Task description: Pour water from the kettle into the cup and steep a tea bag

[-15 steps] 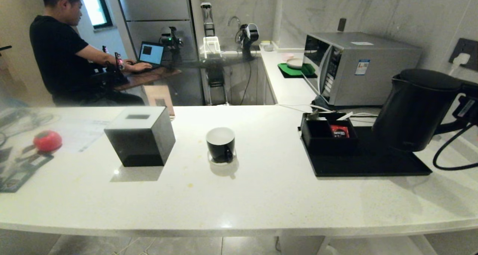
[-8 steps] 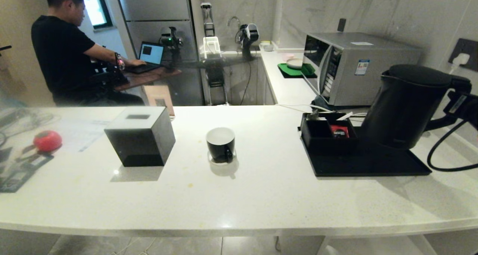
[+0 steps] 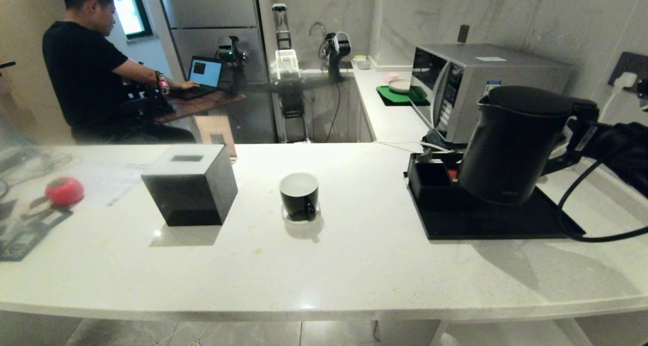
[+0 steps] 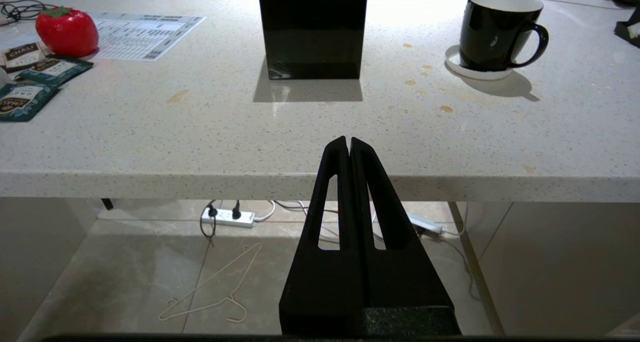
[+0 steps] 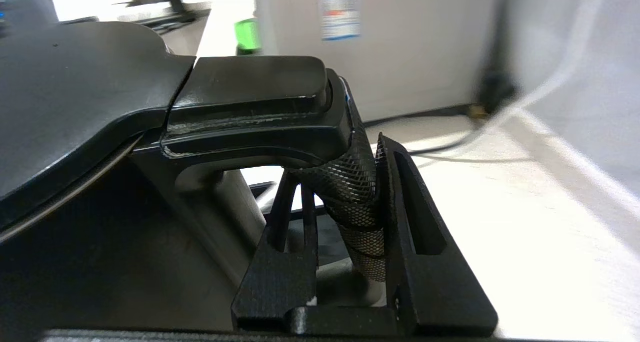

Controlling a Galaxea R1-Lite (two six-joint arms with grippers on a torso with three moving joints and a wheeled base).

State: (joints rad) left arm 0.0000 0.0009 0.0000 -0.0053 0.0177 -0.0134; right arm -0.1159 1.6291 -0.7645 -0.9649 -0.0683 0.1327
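My head cam sits high, looking fwd and down across the counter [image 3: 354, 265], cup [image 3: 299, 196] near centre, kettle [image 3: 511, 146] at 3 o'clock. Left wrist cam sits low, below the counter edge, facing level over it; shares the cup [image 4: 495, 31] and tissue box [image 4: 313, 29] w/ head cam. Right wrist cam is v. close behind the kettle handle [image 5: 357, 202], facing the microwave [image 5: 375, 41].

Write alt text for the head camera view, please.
The right gripper holds the black kettle by its handle above a black tray on a white counter. A black cup stands mid-counter, right of a black tissue box.
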